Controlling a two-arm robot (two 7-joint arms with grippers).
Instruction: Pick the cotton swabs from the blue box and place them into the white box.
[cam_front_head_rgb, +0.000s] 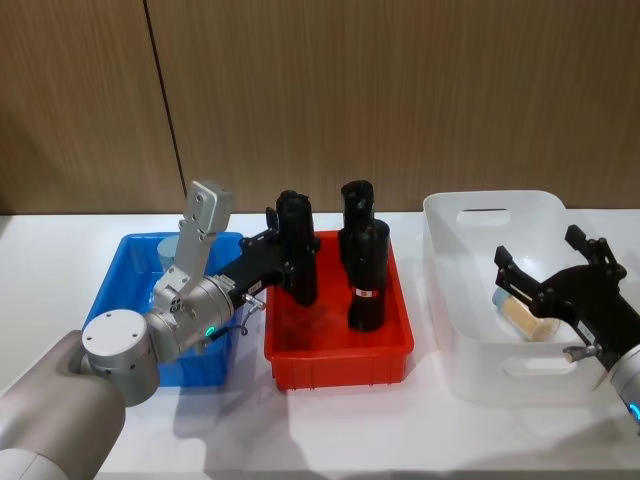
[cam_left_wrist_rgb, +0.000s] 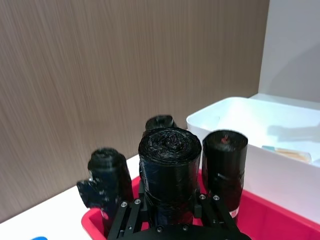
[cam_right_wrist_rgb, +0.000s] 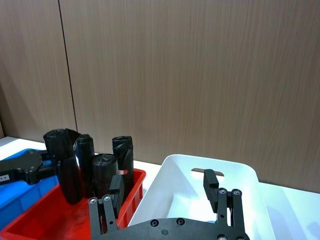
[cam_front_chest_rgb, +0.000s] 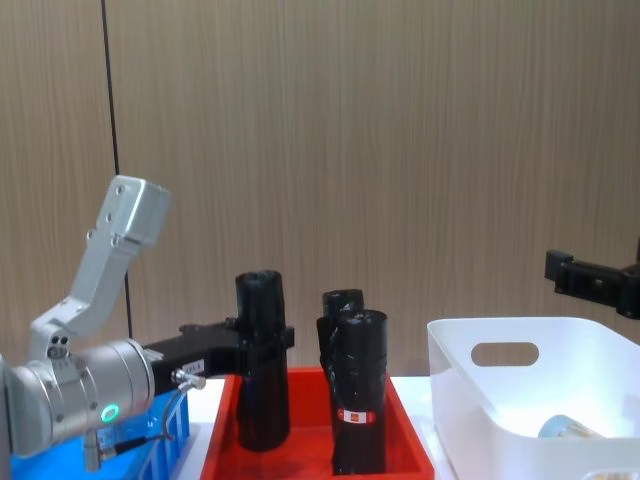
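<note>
One illegible label (cam_front_head_rgb: 365, 293) on black cylinder (cam_front_head_rgb: 368, 262) near white box (cam_front_head_rgb: 480, 385)

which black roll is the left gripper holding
Start at the red tray in the middle, between the blue basket and the white bin. The black roll you want stands nearest the blue basket, the only one of several with the left gripper closed around it.

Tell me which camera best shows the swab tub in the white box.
Head view: looks down on the swab tub in the white box, below the right end effector. Chest view catches part; left wrist view, a sliver beyond the black cylinder the left end effector grips.
</note>
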